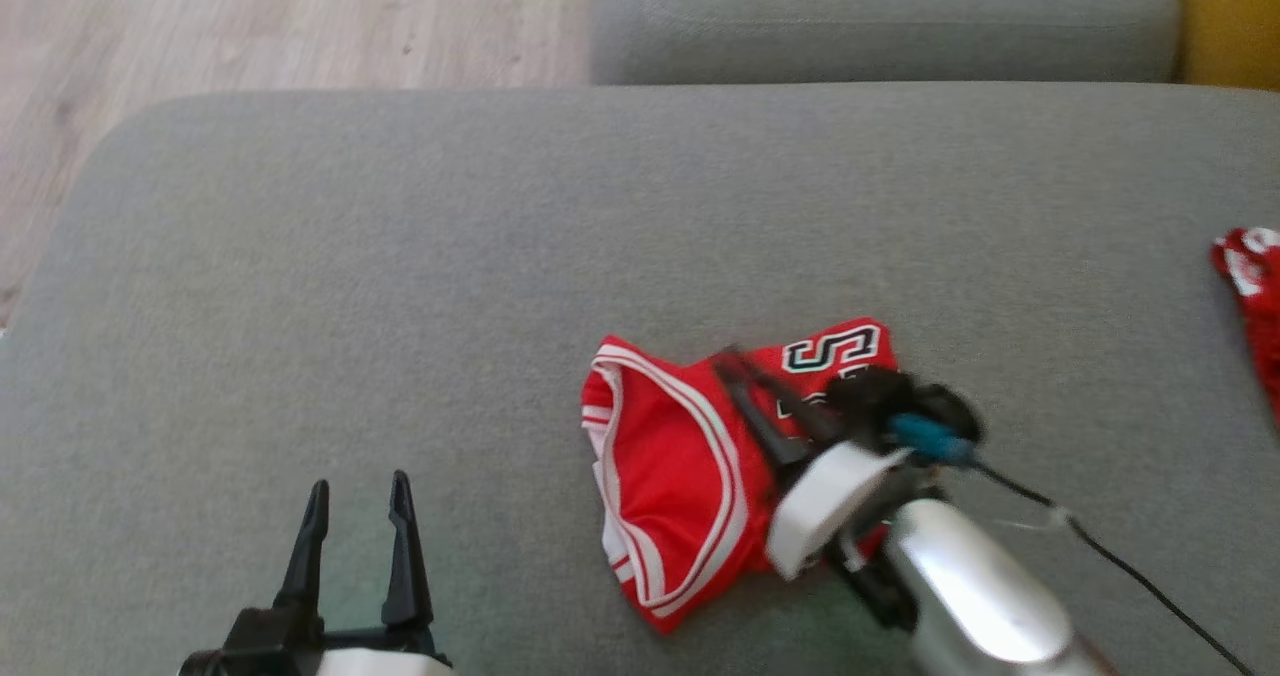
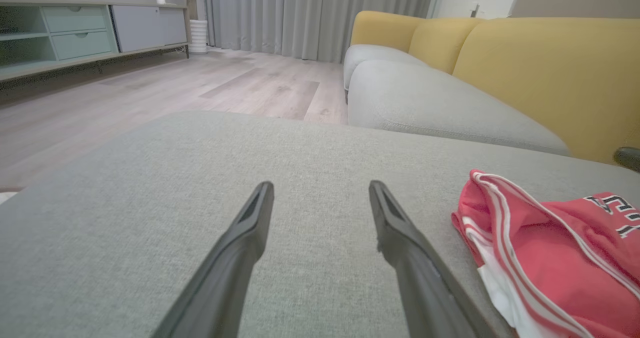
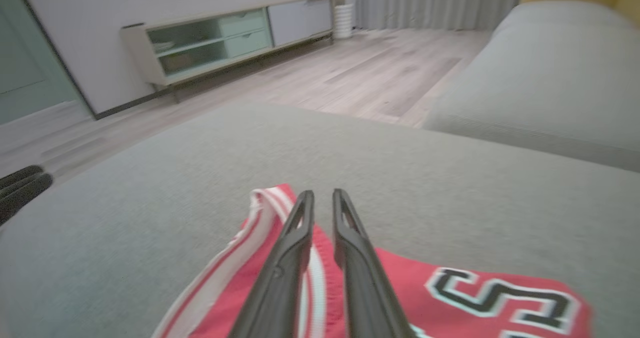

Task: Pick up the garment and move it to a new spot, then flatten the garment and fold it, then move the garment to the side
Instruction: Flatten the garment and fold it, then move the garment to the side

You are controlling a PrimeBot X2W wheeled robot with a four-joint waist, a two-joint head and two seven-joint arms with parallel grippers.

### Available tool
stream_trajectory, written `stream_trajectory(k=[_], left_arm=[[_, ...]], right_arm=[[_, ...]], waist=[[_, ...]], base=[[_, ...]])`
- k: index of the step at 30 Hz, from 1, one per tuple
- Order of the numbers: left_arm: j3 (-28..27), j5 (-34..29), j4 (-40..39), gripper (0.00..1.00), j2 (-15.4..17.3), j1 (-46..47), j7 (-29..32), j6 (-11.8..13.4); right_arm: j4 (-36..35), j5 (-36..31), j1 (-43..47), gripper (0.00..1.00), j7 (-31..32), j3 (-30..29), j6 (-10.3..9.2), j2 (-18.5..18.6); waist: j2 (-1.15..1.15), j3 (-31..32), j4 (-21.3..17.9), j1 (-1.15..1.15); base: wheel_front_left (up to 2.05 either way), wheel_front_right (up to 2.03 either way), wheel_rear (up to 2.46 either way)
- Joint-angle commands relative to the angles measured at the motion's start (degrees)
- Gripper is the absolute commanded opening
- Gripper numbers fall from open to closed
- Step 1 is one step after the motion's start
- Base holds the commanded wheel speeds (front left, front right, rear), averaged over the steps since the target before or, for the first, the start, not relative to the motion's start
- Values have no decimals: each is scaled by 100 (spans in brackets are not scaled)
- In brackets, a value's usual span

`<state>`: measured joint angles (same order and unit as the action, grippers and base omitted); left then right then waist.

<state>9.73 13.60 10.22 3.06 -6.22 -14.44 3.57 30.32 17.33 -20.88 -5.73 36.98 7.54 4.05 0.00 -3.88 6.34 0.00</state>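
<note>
Red fabric garment (image 1: pixel 680 476) with white-striped trim and black-and-white lettering: lies folded on the grey upholstered sofa cushion (image 1: pixel 400 256), right of centre towards the near edge. Right jaws: pressed almost together, slanting low over the garment, tips at its white-striped edge. Whether any cloth is pinched between them cannot be told. Left jaws: spread wide above bare cushion. The garment lies off to their right, clear of them.
</note>
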Motion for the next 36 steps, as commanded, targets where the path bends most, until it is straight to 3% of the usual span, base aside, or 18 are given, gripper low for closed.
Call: stream_trajectory(k=[1,2,3,6,13,22,36], left_arm=[[-231,-57,-179,100,-18,95,-56,19],[-247,-72,-178,100,-18,77,-56,14],[-280,-106,-160,100,-18,43,-56,-5],[-330,-159,-119,100,-18,5,-56,-33],[-392,-284,43,100,-18,-79,-56,-166],[-401,-250,207,100,-18,-131,-56,-310],[-451,-279,306,100,-18,-149,-56,-374]], right_arm=[[-279,-212,93,88,-151,-292,-5,-115],[-369,-332,167,100,-210,-514,-5,-94],[-593,-490,357,100,-299,-953,-5,-23],[-992,-606,683,100,-454,-1550,-5,156],[-1369,-739,1472,100,-719,-2550,-5,627],[-1008,-583,1971,100,-914,-2894,-5,577],[-916,-618,2054,100,-926,-3003,-5,426]], waist=[[0,122,-153,0],[0,161,-197,0],[0,227,-265,0],[0,313,-340,0],[0,421,-426,0],[0,501,-426,0],[0,532,-382,0]], base=[[0,0,0],[0,0,0],[0,0,0],[0,0,0],[0,0,0],[0,0,0],[0,0,0]])
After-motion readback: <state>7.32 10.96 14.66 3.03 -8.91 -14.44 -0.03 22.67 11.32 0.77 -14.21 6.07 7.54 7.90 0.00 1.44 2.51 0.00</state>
